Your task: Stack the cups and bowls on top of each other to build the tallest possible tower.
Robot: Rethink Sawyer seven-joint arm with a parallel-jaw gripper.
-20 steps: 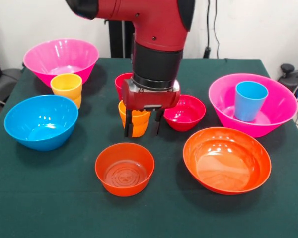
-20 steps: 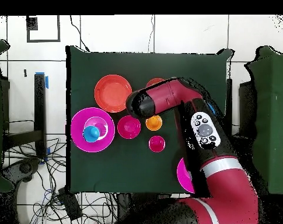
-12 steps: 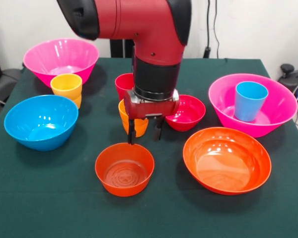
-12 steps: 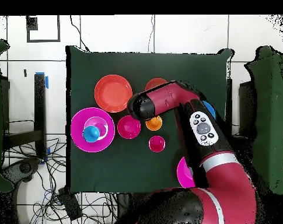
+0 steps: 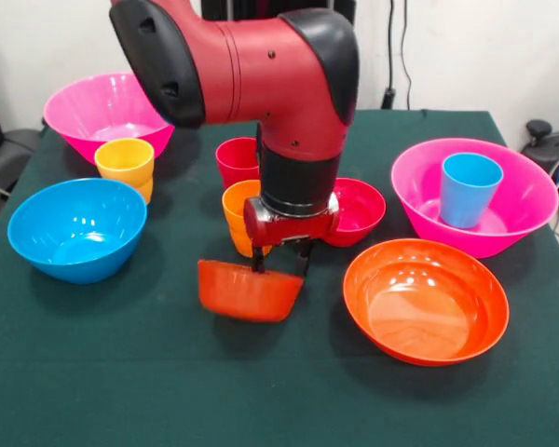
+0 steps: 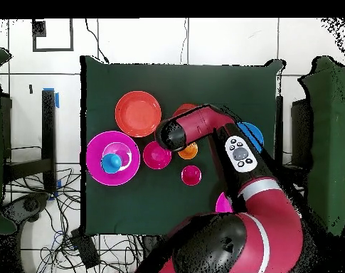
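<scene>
My gripper [image 5: 281,266] is open at the far rim of the small orange bowl [image 5: 250,291], which is tilted. In the overhead view the arm hides the gripper and only the bowl's edge [image 6: 183,109] shows. Behind it stand the orange cup [image 5: 238,209] and the red cup [image 5: 235,158]. The small crimson bowl [image 5: 359,209] is to the right. The blue cup [image 5: 469,189] stands in a large pink bowl [image 5: 503,233]. The yellow cup [image 5: 125,163] stands at the left.
The wide orange bowl [image 5: 426,300] sits at the front right, the blue bowl [image 5: 77,228] at the left, and the second pink bowl [image 5: 93,107] at the back left. The green table [image 5: 93,372] has open room along its front.
The gripper came forward and down from the orange cup to the small orange bowl, met its far rim with open jaws and tipped it up off the table.
</scene>
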